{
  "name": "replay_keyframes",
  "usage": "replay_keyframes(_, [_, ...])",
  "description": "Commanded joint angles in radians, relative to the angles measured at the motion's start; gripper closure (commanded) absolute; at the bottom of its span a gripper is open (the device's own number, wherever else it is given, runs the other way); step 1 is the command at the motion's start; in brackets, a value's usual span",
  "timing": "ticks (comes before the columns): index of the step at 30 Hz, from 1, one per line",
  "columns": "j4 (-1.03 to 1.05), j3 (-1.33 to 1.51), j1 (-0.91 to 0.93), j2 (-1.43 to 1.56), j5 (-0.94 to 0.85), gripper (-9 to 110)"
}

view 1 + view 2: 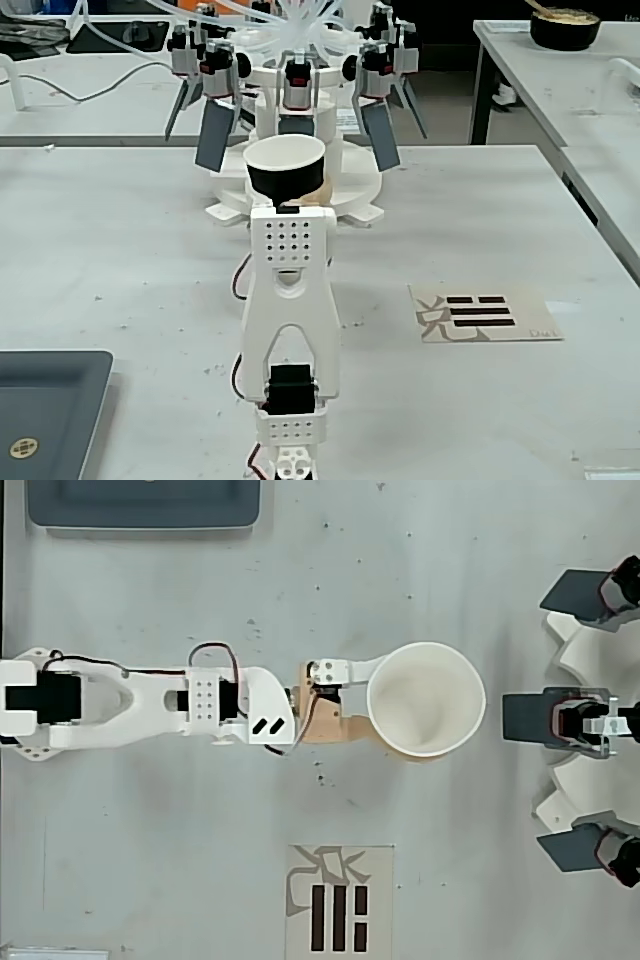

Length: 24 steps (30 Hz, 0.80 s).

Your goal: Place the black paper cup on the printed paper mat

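Observation:
The black paper cup (286,166) stands upright and lifted above the table, its white inside (440,695) facing up in the overhead view. My gripper (398,702) is shut on the black paper cup, a white finger (365,666) on one side and a tan finger (345,732) on the other. In the fixed view my own arm hides most of the gripper. The printed paper mat (485,313) lies flat on the table to the right of the arm there. In the overhead view the mat (340,900) is at the bottom edge, well apart from the cup.
A white machine with black paddles (295,70) stands just beyond the cup, at the right edge (590,720) from above. A dark grey tray (45,410) (145,505) sits by the arm's base. A dark bowl (565,25) rests on another table.

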Motion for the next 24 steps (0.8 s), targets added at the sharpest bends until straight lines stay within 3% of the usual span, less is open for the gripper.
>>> replay_keyframes(1, [-0.028,0.02,-0.011,0.117,0.018,91])
replay_keyframes(24, [-0.077,0.588,-0.006,0.554,0.058,90])
